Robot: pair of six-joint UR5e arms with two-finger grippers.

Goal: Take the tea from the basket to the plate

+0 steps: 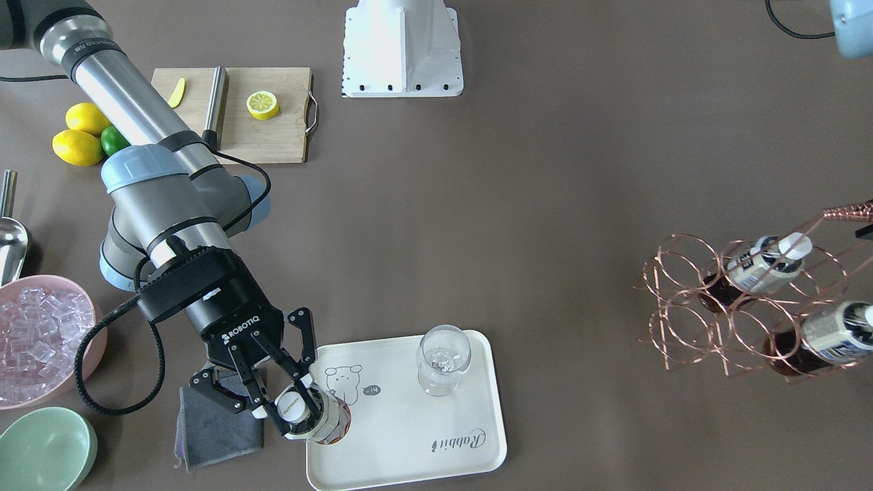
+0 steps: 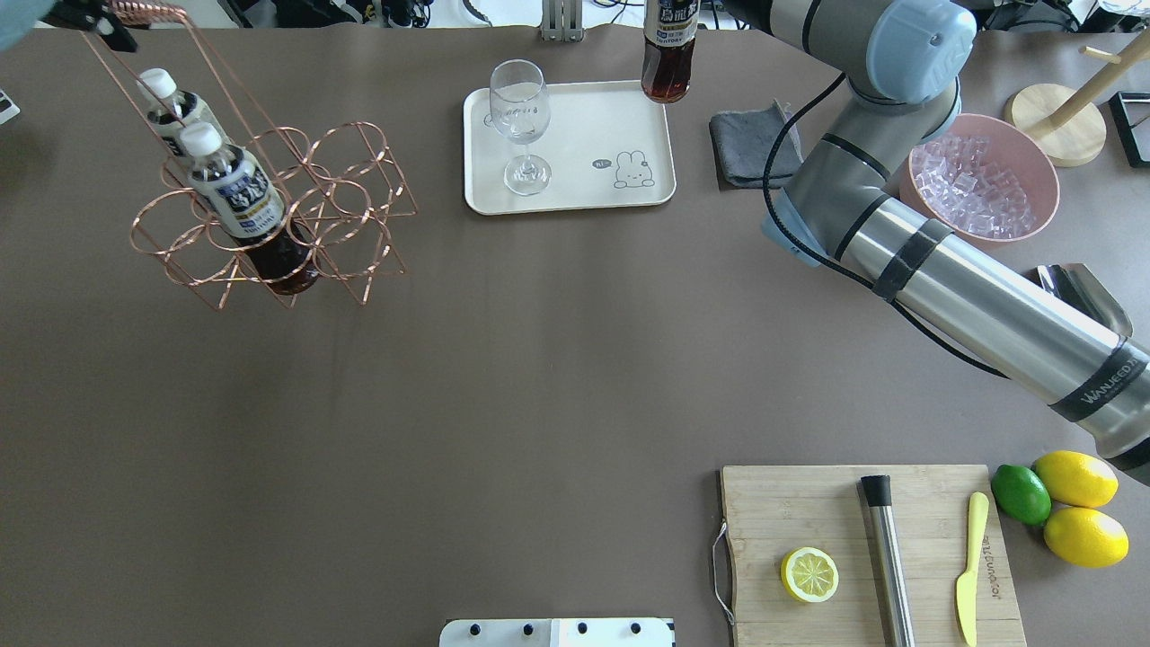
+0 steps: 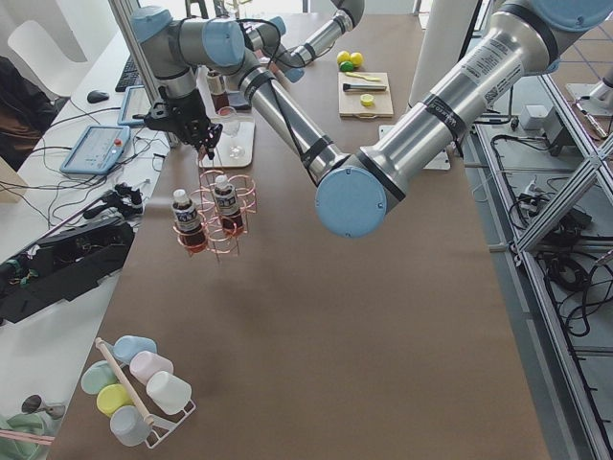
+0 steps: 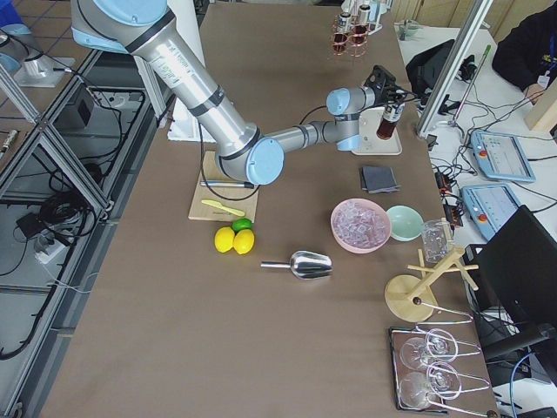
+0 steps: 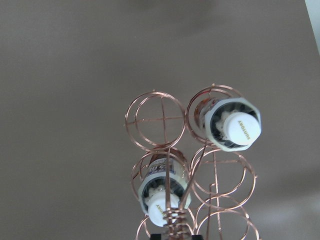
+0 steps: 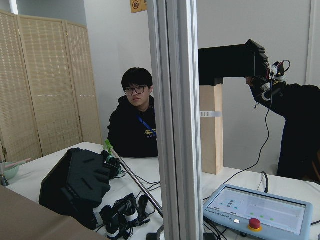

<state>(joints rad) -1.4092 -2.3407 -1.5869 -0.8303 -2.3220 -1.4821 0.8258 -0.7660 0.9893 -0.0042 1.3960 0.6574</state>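
My right gripper (image 1: 294, 407) is shut on the neck of a tea bottle (image 1: 326, 419) and holds it upright at the corner of the cream plate (image 1: 409, 440) by the bear drawing. I cannot tell if its base touches the plate. The overhead view shows this bottle (image 2: 668, 54) at the plate's (image 2: 584, 117) far right corner. The copper wire basket (image 2: 296, 193) hangs in the air at the left with two more tea bottles (image 2: 238, 193) (image 2: 175, 103) in its rings. My left gripper (image 2: 115, 34) is shut on the basket's coil handle (image 5: 172, 220).
A clear stemmed glass (image 1: 440, 358) stands on the plate. A grey cloth (image 1: 218, 423), a pink bowl of ice (image 1: 41, 334) and a pale green bowl (image 1: 44, 450) lie beside the right gripper. A cutting board (image 1: 259, 123) with half a lemon lies near the robot's base.
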